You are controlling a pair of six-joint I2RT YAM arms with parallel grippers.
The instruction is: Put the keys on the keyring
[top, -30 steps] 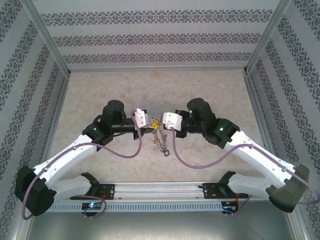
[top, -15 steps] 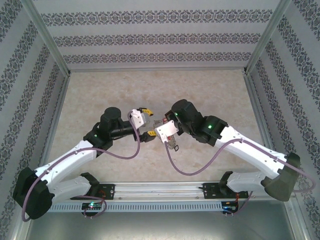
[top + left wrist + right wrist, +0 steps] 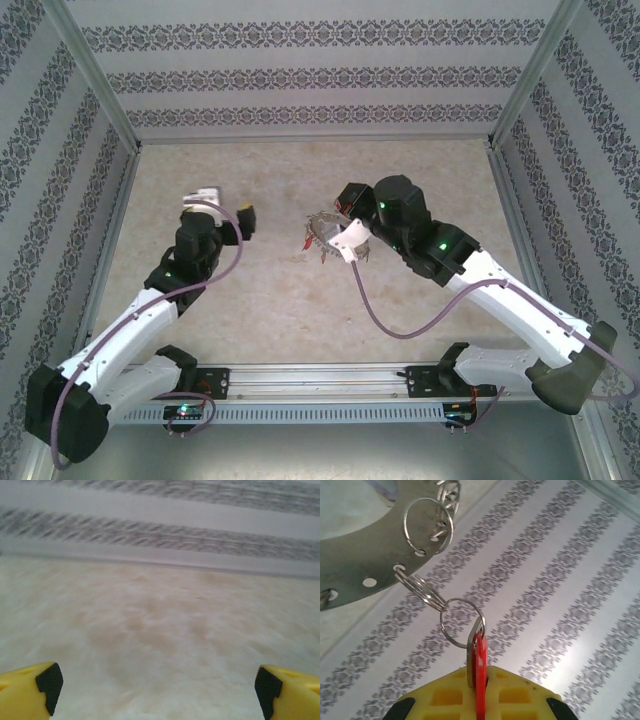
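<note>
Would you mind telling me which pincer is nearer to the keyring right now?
Right. The right pincer clamps the red-tagged keys, linked to the keyring by small split rings; the left pincer stands open, well off to its left in the top view.

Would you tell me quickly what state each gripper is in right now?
Left gripper: open, holding nothing.
Right gripper: closed on the keys.
</note>
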